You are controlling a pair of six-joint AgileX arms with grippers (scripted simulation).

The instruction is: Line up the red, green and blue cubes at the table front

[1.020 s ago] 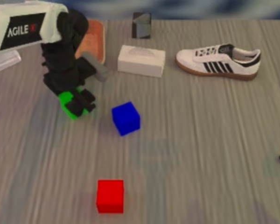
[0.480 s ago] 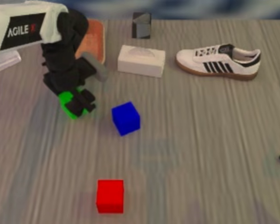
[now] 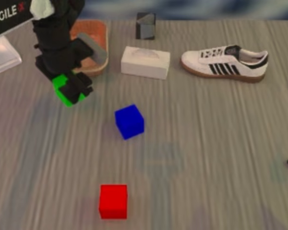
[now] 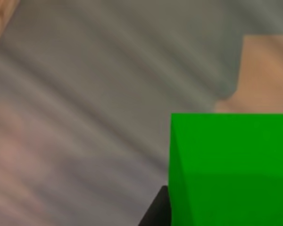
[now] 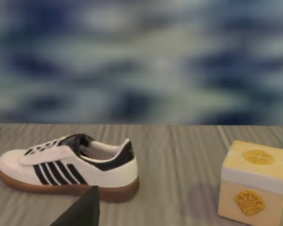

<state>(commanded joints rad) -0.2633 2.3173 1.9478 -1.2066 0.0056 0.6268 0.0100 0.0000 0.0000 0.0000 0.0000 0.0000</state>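
Green cube (image 3: 62, 90) pinched in left gripper (image 3: 69, 91) at table (image 3: 206, 143) rear left; blue cube (image 3: 129, 121) mid-table, red cube (image 3: 113, 201) at front. Right gripper's state: cannot tell.

Matte green cube (image 3: 61, 90), wood-grain table (image 3: 206, 143)

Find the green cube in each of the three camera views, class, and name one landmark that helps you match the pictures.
Top view: the green cube is at the far left, gripped in the left hand, beside the brown tray.
Left wrist view: it fills the lower right corner.
Right wrist view: not in it.
Shared landmark: the streaky grey table shows in all three; the sneaker links top and right wrist views.
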